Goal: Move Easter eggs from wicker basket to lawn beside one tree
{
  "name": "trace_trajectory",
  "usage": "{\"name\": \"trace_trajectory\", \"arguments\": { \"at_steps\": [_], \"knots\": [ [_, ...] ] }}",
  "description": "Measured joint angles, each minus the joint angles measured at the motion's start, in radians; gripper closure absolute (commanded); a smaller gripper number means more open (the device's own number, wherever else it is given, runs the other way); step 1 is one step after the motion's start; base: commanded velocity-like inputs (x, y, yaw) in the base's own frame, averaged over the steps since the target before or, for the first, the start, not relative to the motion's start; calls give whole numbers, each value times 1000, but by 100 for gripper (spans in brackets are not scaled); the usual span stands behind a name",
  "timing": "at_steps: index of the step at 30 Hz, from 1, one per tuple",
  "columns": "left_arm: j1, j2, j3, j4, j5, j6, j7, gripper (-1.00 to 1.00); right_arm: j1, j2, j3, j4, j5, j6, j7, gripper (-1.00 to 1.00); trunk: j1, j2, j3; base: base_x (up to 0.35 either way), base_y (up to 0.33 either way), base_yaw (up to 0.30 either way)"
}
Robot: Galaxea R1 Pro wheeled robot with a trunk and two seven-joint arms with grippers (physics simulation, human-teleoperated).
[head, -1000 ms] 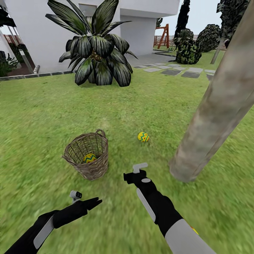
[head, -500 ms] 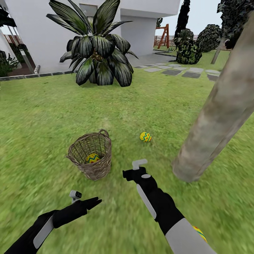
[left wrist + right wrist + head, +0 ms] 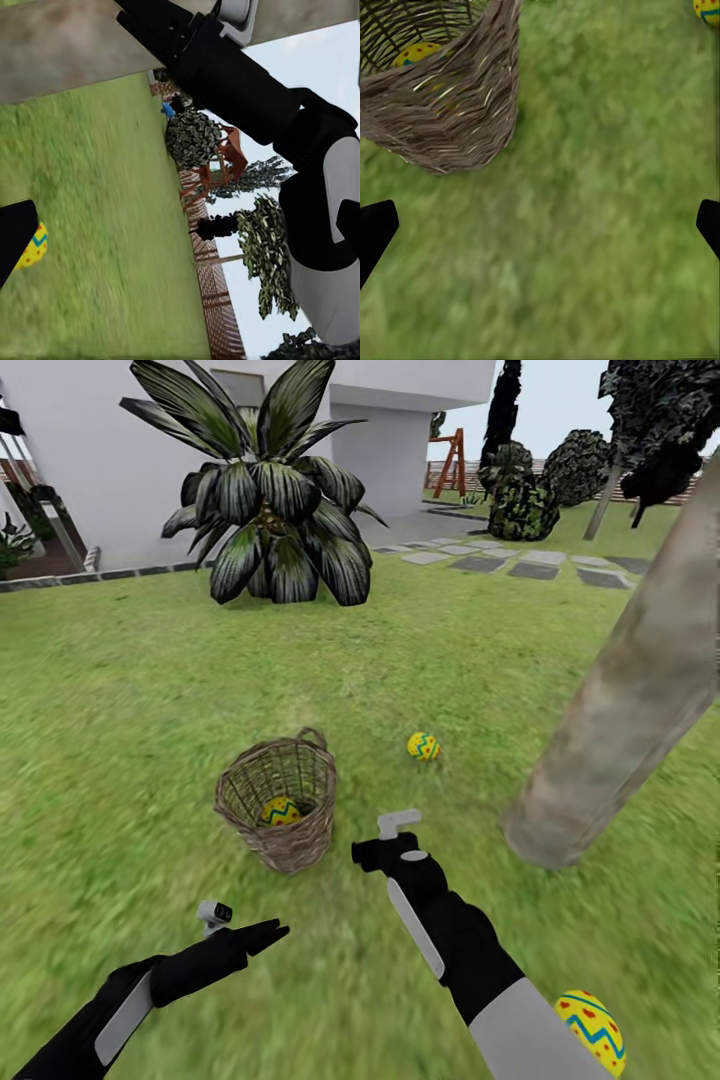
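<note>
The wicker basket [image 3: 280,815] stands on the lawn [image 3: 120,690] with one yellow zigzag Easter egg [image 3: 281,811] inside. A second egg [image 3: 423,745] lies on the grass between the basket and the thick grey-beige tree trunk [image 3: 620,710]. A third egg [image 3: 590,1030] lies on the grass beside my right forearm, short of the trunk. My right gripper [image 3: 368,855] hovers open and empty just right of the basket [image 3: 442,105], where the egg inside [image 3: 416,52] shows. My left gripper [image 3: 268,934] is low in front of the basket, open and empty; an egg [image 3: 31,247] shows by its fingertip.
A short palm [image 3: 275,490] stands behind the basket before the white house [image 3: 100,450]. Grey stepping stones [image 3: 520,565], dark shrubs [image 3: 520,500] and a wooden playset [image 3: 450,460] lie at the back right. Open grass spreads to the left. A slat fence [image 3: 217,292] appears in the left wrist view.
The camera has moved: the basket, the eggs and the trunk sit further right in the picture. The third egg has come out from behind my right forearm. Both arms keep their pose.
</note>
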Motion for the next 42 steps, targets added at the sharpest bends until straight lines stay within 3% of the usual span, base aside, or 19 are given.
{"name": "trace_trajectory", "arguments": {
  "at_steps": [27,34,42],
  "knots": [
    [0,0,0,0,0,0,0,-100,0,0,2,-9,0,9,-2,-100,0,0,0,0,298,-248],
    [0,0,0,0,0,-1,0,-100,0,0,4,-32,-3,8,-59,-100,0,0,7,0,299,-221],
    [0,1,0,0,-1,0,0,-100,0,0,5,-35,-3,8,-64,-100,0,0,17,0,299,-179]
  ]
}}
